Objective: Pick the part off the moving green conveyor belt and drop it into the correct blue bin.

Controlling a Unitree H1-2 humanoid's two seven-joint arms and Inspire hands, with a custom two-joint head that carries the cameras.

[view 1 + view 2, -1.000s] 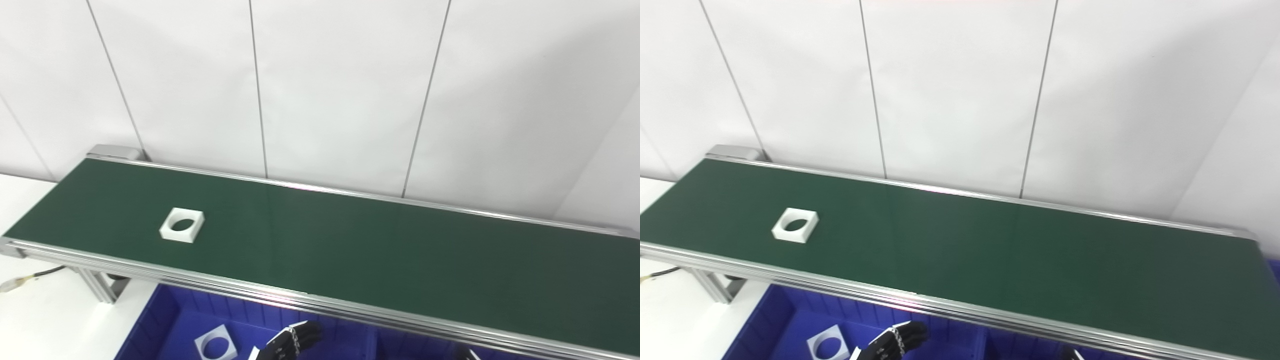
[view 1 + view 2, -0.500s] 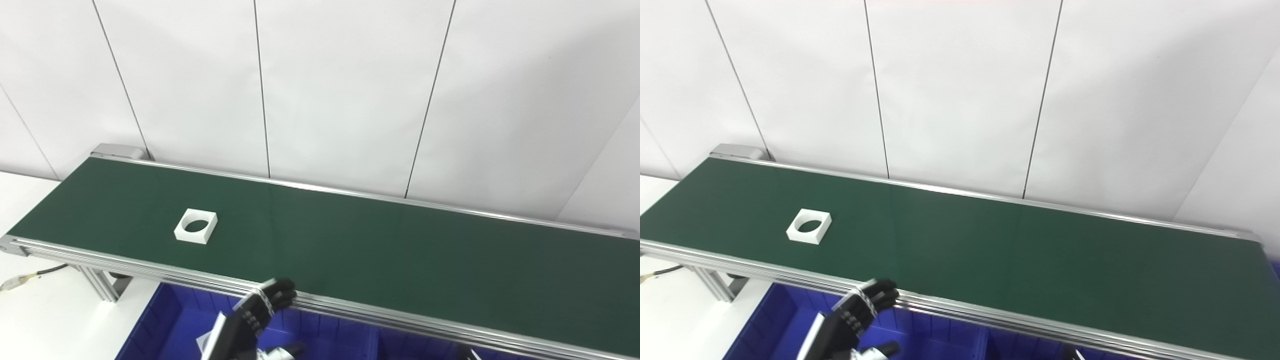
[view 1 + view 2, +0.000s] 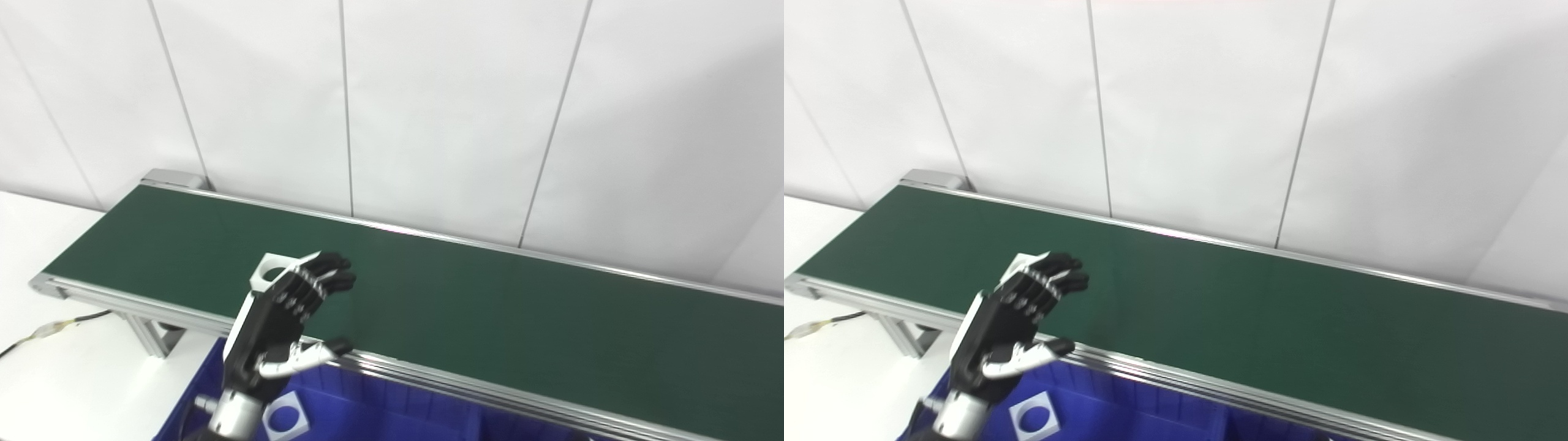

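Note:
A white square part with a round hole (image 3: 267,271) lies on the green conveyor belt (image 3: 490,300), left of middle. My left hand (image 3: 285,318) is raised over the belt's near edge, open, fingers close together and thumb out. Its fingers (image 3: 324,275) cover the right side of the part in both views; I cannot tell whether they touch it. In the right eye view the hand (image 3: 1013,324) hides nearly all of the part (image 3: 1015,264). A blue bin (image 3: 380,416) sits below the belt's near rail. My right hand is out of view.
A second white square part with a hole (image 3: 286,418) lies in the blue bin, also seen in the right eye view (image 3: 1034,416). The belt's aluminium rail (image 3: 465,386) runs along the near side. A cable (image 3: 55,327) lies on the white table at left.
My left hand rose from the bin over the rail to the part on the belt. The part travelled right along the belt. The camera shifted left.

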